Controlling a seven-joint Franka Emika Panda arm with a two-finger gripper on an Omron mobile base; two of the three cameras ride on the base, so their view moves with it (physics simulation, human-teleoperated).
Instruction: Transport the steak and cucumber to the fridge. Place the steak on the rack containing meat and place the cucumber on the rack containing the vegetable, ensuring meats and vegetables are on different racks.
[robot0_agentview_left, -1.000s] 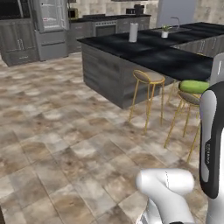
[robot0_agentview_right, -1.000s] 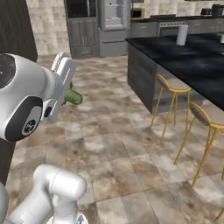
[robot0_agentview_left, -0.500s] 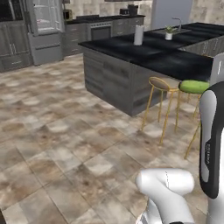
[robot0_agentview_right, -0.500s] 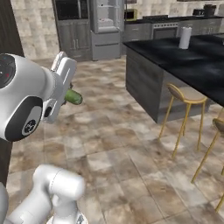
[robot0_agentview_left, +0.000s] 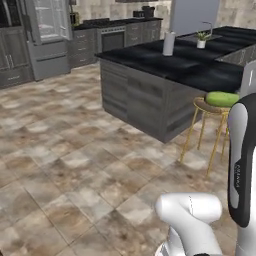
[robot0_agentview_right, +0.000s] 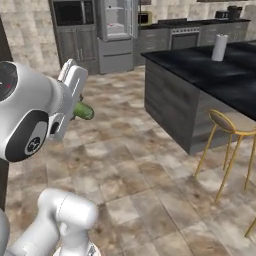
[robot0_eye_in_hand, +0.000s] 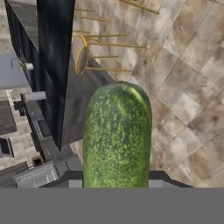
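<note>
Over tiled floor (robot0_agentview_right: 150, 170), cucumber (robot0_eye_in_hand: 117, 135) held.

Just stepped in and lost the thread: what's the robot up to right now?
The robot's claw is shut on the cucumber, carried high over the tiled floor. It stands in the open kitchen beside the black-topped island and its stools. The fridge is far off at the back wall, so the cucumber is not yet on a rack.
</note>
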